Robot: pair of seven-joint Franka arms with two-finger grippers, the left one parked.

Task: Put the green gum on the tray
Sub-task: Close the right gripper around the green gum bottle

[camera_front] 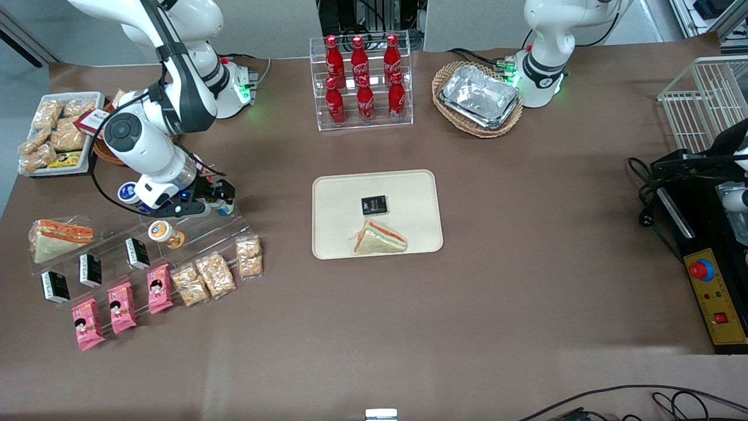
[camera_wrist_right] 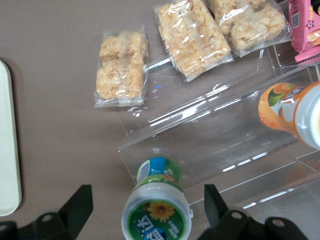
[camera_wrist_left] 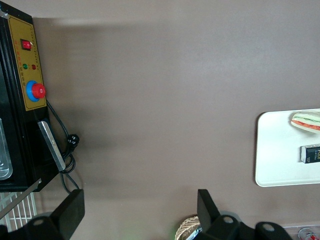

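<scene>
The right arm's gripper is positioned low over the uppermost step of a clear acrylic stepped display, at the working arm's end of the tabletop. In the right wrist view the two fingers stand spread apart, one to each side of the green gum, with visible clearance between each finger and the bottle. No contact is made; the gum is not gripped.

The green gum stands upright on the display step, lid toward the wrist camera. The lid has a white rim and a printed flower; the lower label is blue. In the front view only a small part of the bottle is visible at the gripper.

An orange-labelled bottle lies on the same display, one step lower and nearer to the front camera than the green gum. Three clear bags of puffed snacks rest on the lowest steps. Pink packets and small black boxes occupy the remaining steps.

The tray lies flat at the middle of the tabletop, well apart from the display. It carries a wrapped triangular sandwich and a small black packet. An edge of the tray also shows in the right wrist view.
</scene>
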